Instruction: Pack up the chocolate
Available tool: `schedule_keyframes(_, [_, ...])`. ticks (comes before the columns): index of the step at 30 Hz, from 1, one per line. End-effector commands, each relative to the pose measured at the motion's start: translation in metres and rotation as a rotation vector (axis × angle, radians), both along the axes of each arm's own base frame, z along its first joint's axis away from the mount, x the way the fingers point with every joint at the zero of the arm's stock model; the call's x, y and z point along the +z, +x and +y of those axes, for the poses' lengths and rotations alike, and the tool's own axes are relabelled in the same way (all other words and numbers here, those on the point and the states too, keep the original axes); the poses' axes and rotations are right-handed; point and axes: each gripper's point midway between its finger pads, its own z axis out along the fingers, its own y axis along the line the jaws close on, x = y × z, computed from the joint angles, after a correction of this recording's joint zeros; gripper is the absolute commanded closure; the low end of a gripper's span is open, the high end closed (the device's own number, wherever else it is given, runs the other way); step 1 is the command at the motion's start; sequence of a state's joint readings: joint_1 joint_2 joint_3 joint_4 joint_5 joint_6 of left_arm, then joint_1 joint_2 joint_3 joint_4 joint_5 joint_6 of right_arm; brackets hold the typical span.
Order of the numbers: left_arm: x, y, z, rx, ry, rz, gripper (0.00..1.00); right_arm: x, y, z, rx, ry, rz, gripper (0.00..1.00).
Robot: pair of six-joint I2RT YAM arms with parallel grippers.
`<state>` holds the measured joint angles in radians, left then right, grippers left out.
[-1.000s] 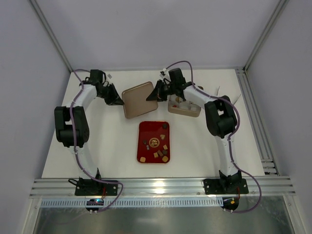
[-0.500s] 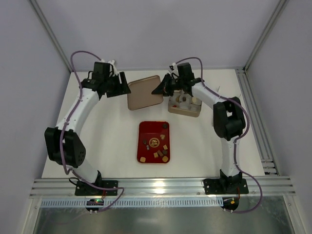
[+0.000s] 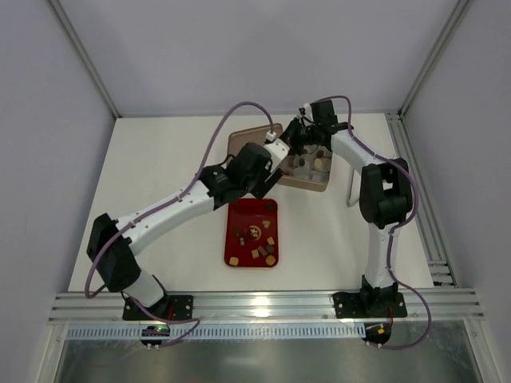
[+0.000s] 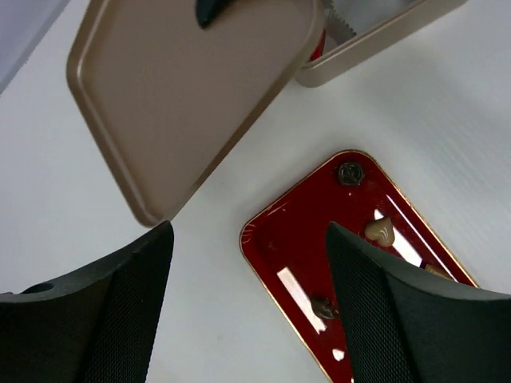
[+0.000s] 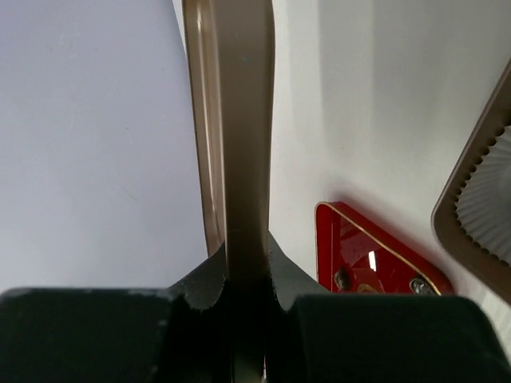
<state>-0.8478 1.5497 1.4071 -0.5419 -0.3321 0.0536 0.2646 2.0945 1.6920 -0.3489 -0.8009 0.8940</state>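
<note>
Several small brown and tan chocolate pieces (image 3: pixel 254 254) lie on the red tray (image 3: pixel 239 214). In the left wrist view a round dark chocolate (image 4: pixel 349 172) and a tan heart-shaped one (image 4: pixel 382 230) sit near the red tray's (image 4: pixel 279 239) far end. More chocolate (image 3: pixel 318 152) sits in white paper cups in the gold box (image 3: pixel 307 184). My right gripper (image 3: pixel 297 142) is shut on the edge of the tan lid (image 5: pixel 239 120), holding it tilted beside the box. My left gripper (image 4: pixel 249 303) hangs open and empty over the tray's far left corner.
The tan lid (image 3: pixel 243 137) is partly hidden under my left arm, which reaches diagonally across the table. The gold box's corner (image 4: pixel 375 40) lies just beyond the lid (image 4: pixel 184 96). A white paper cup (image 5: pixel 487 199) shows in the box in the right wrist view.
My left gripper let go of the lid, opened, and swung from the far left to over the tray's far end. My right gripper carried the lid back and rightwards, toward the box.
</note>
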Motion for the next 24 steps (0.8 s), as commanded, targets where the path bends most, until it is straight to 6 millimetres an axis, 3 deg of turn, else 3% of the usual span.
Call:
schedule_keyframes(1, [0.008,0.018,-0.001,0.001,0.176,-0.156,0.25,0.068,-0.017,0.001,0.045,0.077,-0.090,0.96])
schedule_keyframes(3, [0.003,0.018,-0.016,-0.023,0.205,-0.181,0.24,0.072,-0.021,0.000,0.051,0.085,-0.090,0.96])
schedule_keyframes(10, [0.008,0.045,-0.017,0.038,0.373,-0.330,0.26,0.076,-0.035,-0.005,0.068,0.086,-0.090,0.96])
schedule_keyframes(14, [0.012,0.049,-0.021,0.042,0.401,-0.369,0.28,0.072,-0.040,-0.008,0.073,0.079,-0.082,0.96])
schedule_keyframes(20, [0.014,0.023,-0.039,-0.049,0.335,-0.331,0.29,0.066,-0.036,-0.017,0.055,0.081,-0.061,0.96])
schedule_keyframes(24, [0.026,-0.001,-0.052,-0.115,0.270,-0.315,0.29,0.061,-0.030,-0.025,0.039,0.076,-0.046,0.96])
